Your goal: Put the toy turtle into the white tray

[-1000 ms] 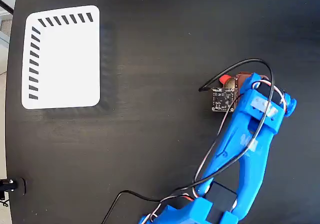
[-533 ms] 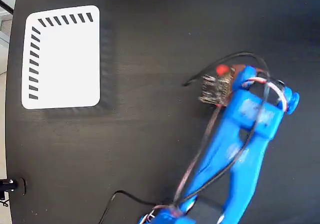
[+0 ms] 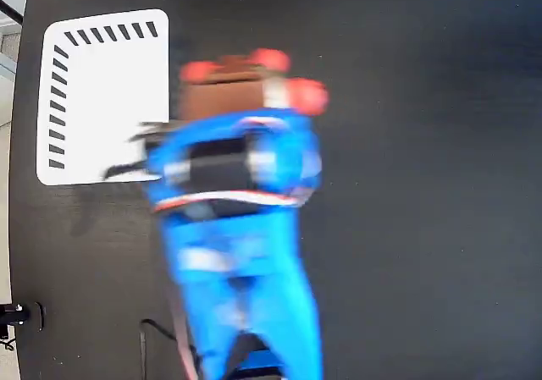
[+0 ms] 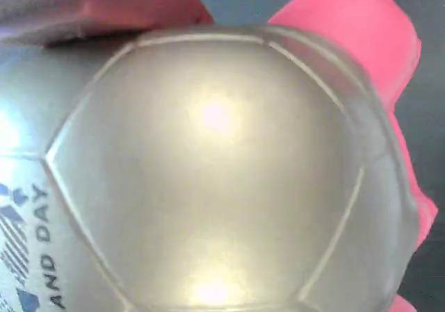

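We look straight down on a black table [image 3: 423, 143] with a faint wood grain. Soft light gives it a dull sheen toward the far side. At the left edge a pale strip of floor [image 3: 7, 185] shows past the tabletop.

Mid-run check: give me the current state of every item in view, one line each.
toy turtle: off the table, carried at the end effector, filling the wrist view; blurred in the fixed view, just right of the tray.
white tray: flat on the table, nothing in it yet.
end effector: fingers hidden or blurred, open or shut cannot be told.
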